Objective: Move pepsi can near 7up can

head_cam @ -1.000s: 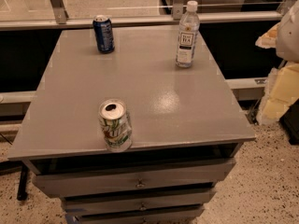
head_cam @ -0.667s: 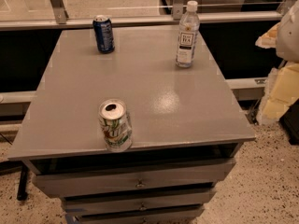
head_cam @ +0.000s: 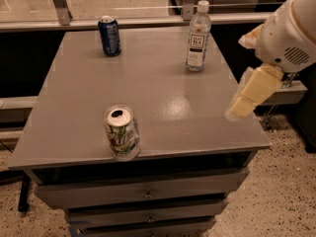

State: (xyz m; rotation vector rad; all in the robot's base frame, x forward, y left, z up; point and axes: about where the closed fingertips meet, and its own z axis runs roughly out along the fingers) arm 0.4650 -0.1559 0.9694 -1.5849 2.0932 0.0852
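Currently the dark blue pepsi can [head_cam: 109, 35] stands upright at the far left of the grey tabletop [head_cam: 163, 83], well apart from the white-and-green 7up can [head_cam: 121, 132] at the near edge. The cream-coloured gripper [head_cam: 245, 97] hangs off the right edge; it is open. Judged step: approach. The next move calls for a reach across to the pepsi can.

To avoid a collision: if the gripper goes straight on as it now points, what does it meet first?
Probably the grey tabletop just below it; the cream gripper points down-left, but depth is unclear.
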